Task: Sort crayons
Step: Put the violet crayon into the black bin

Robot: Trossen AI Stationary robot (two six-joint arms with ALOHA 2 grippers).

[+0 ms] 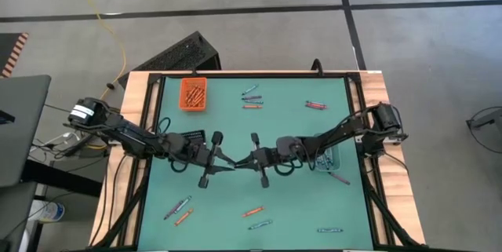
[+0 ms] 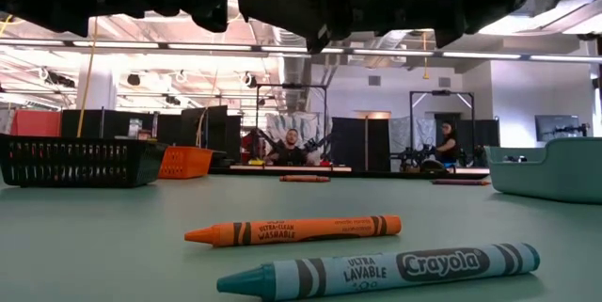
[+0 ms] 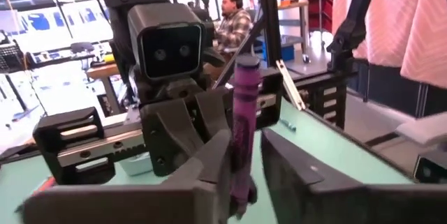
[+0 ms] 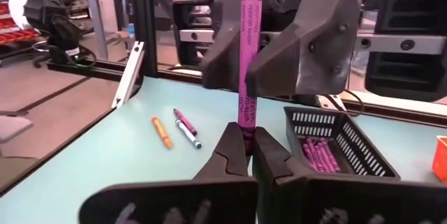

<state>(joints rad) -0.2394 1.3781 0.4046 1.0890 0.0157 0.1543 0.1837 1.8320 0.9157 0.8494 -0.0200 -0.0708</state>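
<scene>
Mid-desk, above the green desk (image 1: 298, 205): a handover in progress. Right gripper (image 4: 251, 144) has its fingers pressed onto the lower end of a purple wax crayon (image 4: 248, 56), held upright. Left gripper (image 4: 276, 49) has its fingers around the upper part of that crayon; whether they are pinching it yet I cannot tell.

Step in hand, by my reading: passing the purple crayon from right arm to left.

Black mesh tray (image 4: 349, 140) already holds purple crayons. Orange tray (image 1: 194, 94) holds orange ones. Loose crayons (image 1: 252, 100) lie scattered elsewhere.

Next move likely calls for a firm left grip, the right fingers letting go, then carriage to the black tray.
</scene>
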